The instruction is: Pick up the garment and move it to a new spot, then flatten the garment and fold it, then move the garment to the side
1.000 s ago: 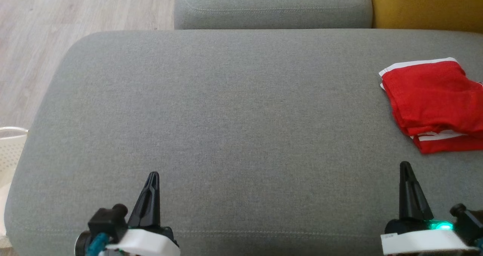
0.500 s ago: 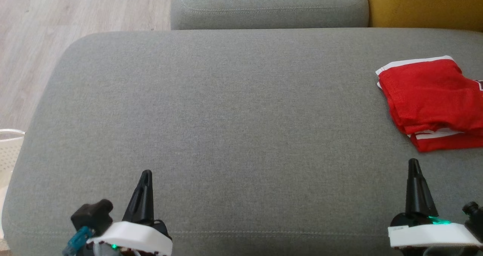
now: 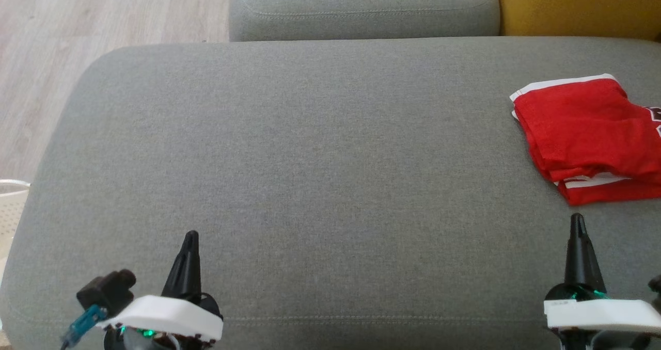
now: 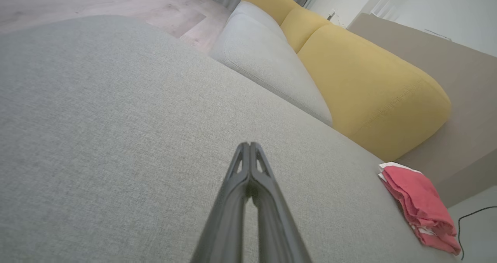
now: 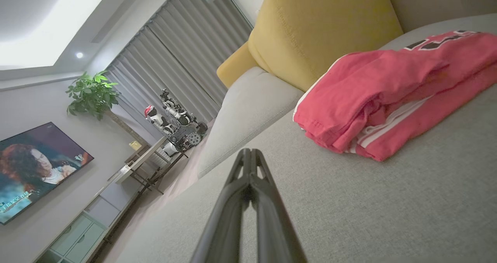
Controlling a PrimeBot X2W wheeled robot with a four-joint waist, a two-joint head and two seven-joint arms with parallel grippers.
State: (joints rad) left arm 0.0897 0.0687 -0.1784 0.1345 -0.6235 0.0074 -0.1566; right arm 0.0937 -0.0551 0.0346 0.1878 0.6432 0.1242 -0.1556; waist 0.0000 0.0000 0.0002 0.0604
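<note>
Left claw (image 3: 190, 235) and right claw (image 3: 577, 218), both closed, spread apart; one garment (image 3: 583, 128)

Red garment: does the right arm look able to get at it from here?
Probably yes: the right gripper, shut, sits just short of the garment with only grey cushion between.

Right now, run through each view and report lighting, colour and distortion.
Head view: soft, even light on the couch, no hard shadows; garment vivid red, cropped at the right edge. Left wrist view: wide-angle stretch, garment washed to pink. Right wrist view: tilted room, ceiling light blown out white, garment pink too.
</note>
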